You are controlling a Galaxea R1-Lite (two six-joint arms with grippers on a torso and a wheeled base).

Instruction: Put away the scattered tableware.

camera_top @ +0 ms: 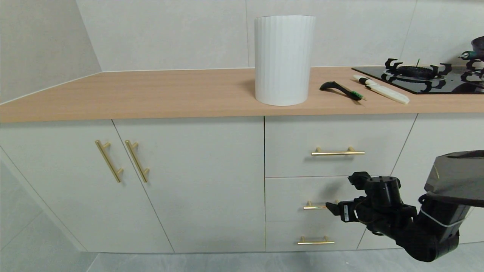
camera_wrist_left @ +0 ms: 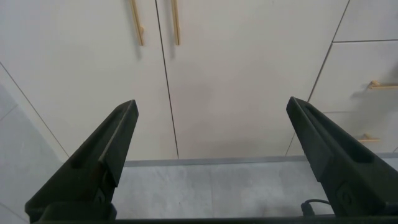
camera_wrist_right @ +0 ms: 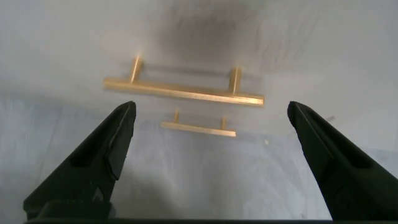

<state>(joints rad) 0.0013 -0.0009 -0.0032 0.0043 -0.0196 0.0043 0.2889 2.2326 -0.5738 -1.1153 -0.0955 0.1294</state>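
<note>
We start at the lower right of the head view, where the right gripper (camera_top: 334, 207) sits at the stack of drawers. Its jaws are spread wide with nothing in them. In its wrist view the right gripper (camera_wrist_right: 211, 112) faces the brass bar handle of the middle drawer (camera_wrist_right: 183, 92), which is close ahead but not between the fingers. A second brass handle on the bottom drawer (camera_wrist_right: 199, 129) lies just beyond.

The left gripper (camera_wrist_left: 211, 106) is also wide and empty, facing the pale double cabinet doors (camera_wrist_left: 168, 93) above the grey floor (camera_wrist_left: 205, 186).

Now up to the wooden countertop (camera_top: 151, 94). The tableware lies right of centre: a black curved utensil with a green tip (camera_top: 342, 90), and just beside it a long cream-white utensil (camera_top: 382, 90). To their left stands a tall white ribbed cylindrical container (camera_top: 283, 60). The black gas hob (camera_top: 416, 77) sits at the upper right.
</note>
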